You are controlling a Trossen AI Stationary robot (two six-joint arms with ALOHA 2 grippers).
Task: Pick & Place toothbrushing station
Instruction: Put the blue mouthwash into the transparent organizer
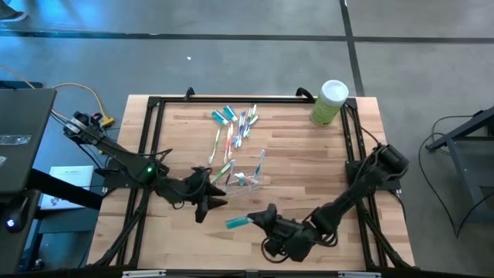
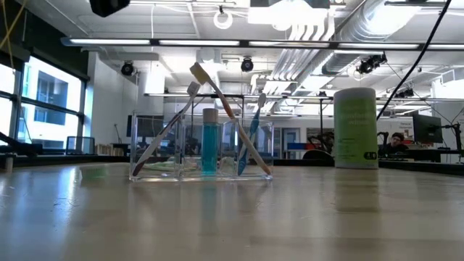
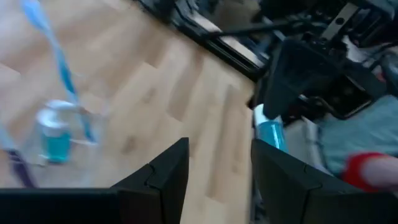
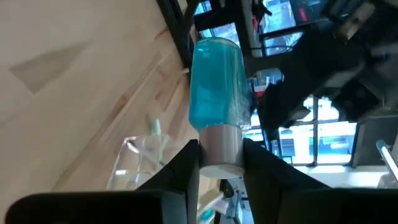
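Observation:
A clear plastic cup (image 1: 245, 179) stands mid-table with toothbrushes leaning in it and a teal tube upright inside; it also shows in the low view (image 2: 203, 148). More toothbrushes and teal-and-white tubes (image 1: 234, 123) lie loose on the table beyond it. My right gripper (image 1: 258, 218), near the front edge, is shut on a teal toothpaste tube (image 1: 238, 222). My left gripper (image 1: 208, 197) is open and empty, just left of the cup, with only bare table between its fingers in its wrist view (image 3: 221, 155). My right gripper pinches the tube by its white cap end (image 4: 221, 149) between its two fingers. The fingers come roughly level from the table's right. The teal body (image 4: 216, 81) sticks out past the fingertips toward the table's left, in line with the fingers.
A light-green canister with a white lid (image 1: 330, 102) stands at the far right corner and shows in the low view (image 2: 355, 127). A black frame (image 1: 150, 104) borders the wooden table. Bare wood lies between the cup and the front edge.

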